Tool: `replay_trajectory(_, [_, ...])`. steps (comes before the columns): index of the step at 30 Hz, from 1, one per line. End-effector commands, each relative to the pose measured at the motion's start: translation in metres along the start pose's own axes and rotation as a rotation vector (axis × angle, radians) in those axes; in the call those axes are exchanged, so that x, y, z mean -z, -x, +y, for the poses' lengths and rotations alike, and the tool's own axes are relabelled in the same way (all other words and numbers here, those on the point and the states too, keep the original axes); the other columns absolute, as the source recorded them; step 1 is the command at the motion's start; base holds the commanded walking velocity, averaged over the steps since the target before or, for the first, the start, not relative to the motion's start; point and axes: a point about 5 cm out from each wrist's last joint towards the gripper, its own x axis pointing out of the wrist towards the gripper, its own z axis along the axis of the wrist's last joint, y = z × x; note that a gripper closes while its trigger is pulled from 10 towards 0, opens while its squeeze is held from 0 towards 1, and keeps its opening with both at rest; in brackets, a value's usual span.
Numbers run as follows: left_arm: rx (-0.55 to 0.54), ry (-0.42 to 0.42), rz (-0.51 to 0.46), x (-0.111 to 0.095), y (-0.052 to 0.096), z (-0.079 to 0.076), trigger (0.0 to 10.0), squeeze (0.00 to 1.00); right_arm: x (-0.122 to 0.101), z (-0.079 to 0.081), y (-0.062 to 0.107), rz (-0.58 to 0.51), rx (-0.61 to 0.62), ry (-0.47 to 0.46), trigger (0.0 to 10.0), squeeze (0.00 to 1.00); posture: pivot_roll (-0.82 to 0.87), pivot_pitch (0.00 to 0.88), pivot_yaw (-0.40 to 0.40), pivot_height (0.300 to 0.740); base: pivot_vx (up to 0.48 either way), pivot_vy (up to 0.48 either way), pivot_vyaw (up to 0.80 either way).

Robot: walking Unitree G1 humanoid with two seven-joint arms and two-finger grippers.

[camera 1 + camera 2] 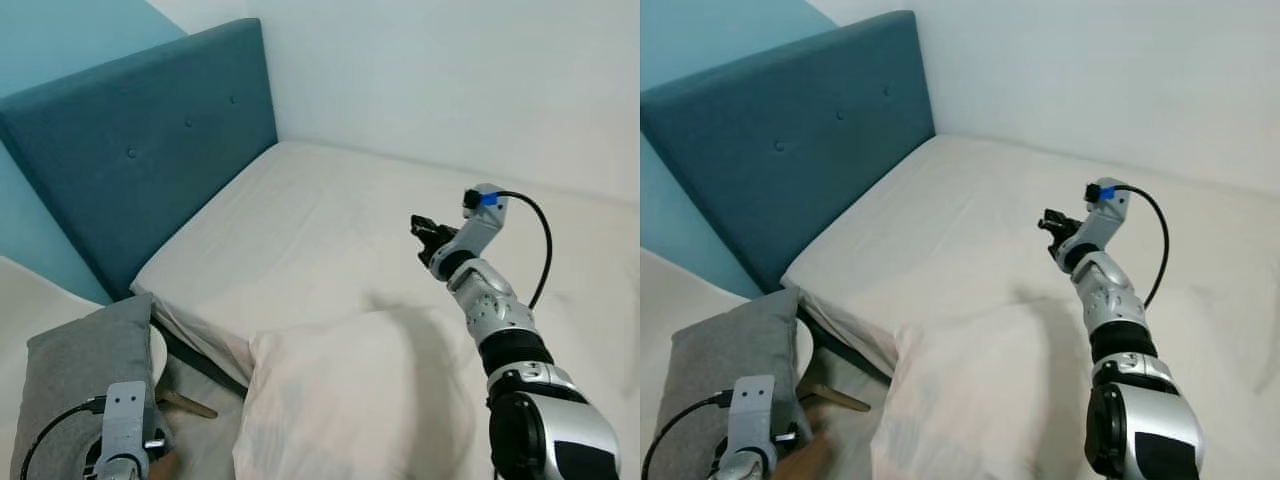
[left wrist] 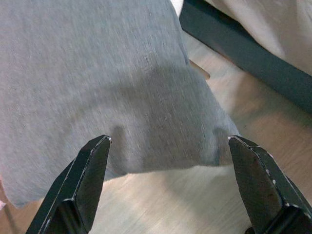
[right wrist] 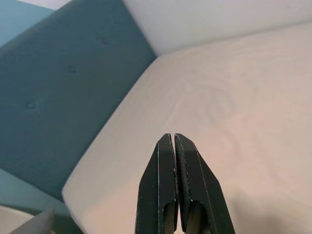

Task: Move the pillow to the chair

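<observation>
While 1 grey pillow (image 1: 85, 385) sits below, 1 white pillow (image 1: 350, 400) lies abed.

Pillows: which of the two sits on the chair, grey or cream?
The grey pillow, on the round white chair beside the bed, under the left gripper with open fingers. The cream pillow lies on the bed.

Bed corner seen from above, with both arms in frame.
A cream-sheeted mattress (image 1: 330, 220) meets a teal buttoned fabric headboard (image 1: 140, 140) against a white wall. A soft white pillow (image 1: 350, 400) lies on the near edge of the bed. The right gripper (image 1: 428, 238) is raised over the sheet beyond it. A grey fabric pillow (image 1: 85, 380) rests low at left on a white round chair seat (image 1: 158, 350), with the left arm's wrist (image 1: 125, 425) in front of it.
</observation>
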Motion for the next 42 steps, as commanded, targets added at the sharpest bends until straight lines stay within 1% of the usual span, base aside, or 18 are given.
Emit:
replay_trajectory(1, [0.010, -0.007, 0.028, 0.009, 0.003, -0.001, 10.0, 0.00, 0.004, -0.009, 0.004, 0.012, 0.040, -0.014, 10.0, 0.00, -0.20, 0.013, 0.057, 0.616, 0.000, 0.000, 0.00])
replay_trajectory(5, [0.014, -0.008, 0.028, 0.009, 0.003, -0.002, 10.0, 0.00, 0.004, -0.028, 0.010, 0.041, 0.130, 0.038, 10.0, 0.00, -0.20, 0.015, 0.058, 0.596, 0.000, 0.000, 0.00])
replay_trajectory(9, [0.018, -0.009, 0.028, 0.009, 0.003, -0.002, 10.0, 0.00, 0.005, -0.037, 0.015, 0.057, 0.172, 0.067, 10.0, 0.00, -0.20, 0.015, 0.058, 0.576, 0.000, 0.000, 0.00])
replay_trajectory(13, [0.021, -0.011, 0.029, 0.010, 0.003, -0.003, 10.0, 0.00, 0.005, -0.051, 0.022, 0.057, 0.229, 0.054, 10.0, 0.00, -0.21, 0.017, 0.056, 0.561, 0.000, 0.000, 0.00])
replay_trajectory(14, [0.023, -0.011, 0.030, 0.011, 0.004, -0.003, 10.0, 0.00, 0.004, -0.056, 0.025, 0.055, 0.253, 0.050, 10.0, 0.07, -0.21, 0.017, 0.056, 0.556, 0.000, 0.000, 0.00])
replay_trajectory(15, [0.024, -0.012, 0.030, 0.011, 0.004, -0.003, 10.0, 0.00, 0.003, -0.061, 0.028, 0.049, 0.276, 0.041, 10.0, 0.32, -0.21, 0.017, 0.057, 0.551, 0.000, 0.000, 0.00])
replay_trajectory(16, [0.025, -0.013, 0.031, 0.011, 0.004, -0.003, 10.0, 0.00, 0.002, -0.065, 0.030, 0.041, 0.288, 0.027, 10.0, 0.79, -0.21, 0.017, 0.057, 0.546, 0.000, 0.000, 0.00])
replay_trajectory(17, [0.026, -0.014, 0.031, 0.012, 0.004, -0.003, 10.0, 0.00, 0.001, -0.067, 0.032, 0.035, 0.295, 0.017, 10.0, 0.79, -0.21, 0.017, 0.057, 0.541, 0.000, 0.000, 0.00])
replay_trajectory(18, [0.028, -0.015, 0.031, 0.012, 0.004, -0.003, 10.0, 0.00, -0.001, -0.071, 0.034, 0.023, 0.299, 0.017, 10.0, 1.00, -0.21, 0.016, 0.058, 0.537, 0.000, 0.000, 0.00])
replay_trajectory(22, [0.034, -0.019, 0.031, 0.012, 0.004, -0.004, 10.0, 0.00, -0.006, -0.078, 0.038, 0.008, 0.310, 0.029, 10.0, 1.00, -0.22, 0.015, 0.060, 0.532, 0.000, 0.000, 0.00])
replay_trajectory(24, [0.044, -0.024, 0.029, 0.011, 0.004, -0.006, 10.0, 0.00, -0.016, -0.094, 0.048, -0.002, 0.377, 0.070, 10.0, 1.00, -0.22, 0.012, 0.060, 0.532, 0.000, 0.000, 0.00])
replay_trajectory(27, [0.047, -0.026, 0.028, 0.011, 0.004, -0.007, 10.0, 0.00, -0.021, -0.103, 0.054, 0.007, 0.414, 0.088, 10.0, 1.00, -0.23, 0.011, 0.059, 0.532, 0.000, 0.000, 0.00])
replay_trajectory(30, [0.052, -0.029, 0.028, 0.011, 0.004, -0.008, 10.0, 0.00, -0.028, -0.126, 0.071, 0.072, 0.522, 0.151, 10.0, 1.00, -0.23, 0.012, 0.057, 0.532, 0.000, 0.000, 0.00])
replay_trajectory(31, [0.052, -0.029, 0.028, 0.011, 0.004, -0.008, 10.0, 0.00, -0.028, -0.126, 0.071, 0.072, 0.522, 0.151, 10.0, 1.00, -0.23, 0.012, 0.057, 0.532, 0.000, 0.000, 0.00])
replay_trajectory(32, [0.054, -0.029, 0.030, 0.011, 0.004, -0.008, 10.0, 0.00, -0.032, -0.136, 0.080, 0.084, 0.569, 0.152, 10.0, 1.00, -0.23, 0.012, 0.055, 0.532, 0.000, 0.000, 0.00])
replay_trajectory(34, [0.055, -0.030, 0.031, 0.012, 0.004, -0.009, 10.0, 0.00, -0.034, -0.141, 0.085, 0.093, 0.597, 0.155, 10.0, 1.00, -0.23, 0.012, 0.055, 0.532, 0.000, 0.000, 0.00])
replay_trajectory(38, [0.057, -0.032, 0.036, 0.014, 0.005, -0.009, 10.0, 0.00, -0.035, -0.160, 0.104, 0.121, 0.670, 0.119, 10.0, 1.00, -0.24, 0.016, 0.054, 0.532, 0.000, 0.000, 0.00])
replay_trajectory(42, [0.060, -0.034, 0.039, 0.015, 0.006, -0.010, 10.0, 0.00, -0.016, -0.165, 0.113, 0.155, 0.668, 0.014, 10.0, 1.00, -0.26, 0.028, 0.058, 0.532, 0.000, 0.000, 0.00])
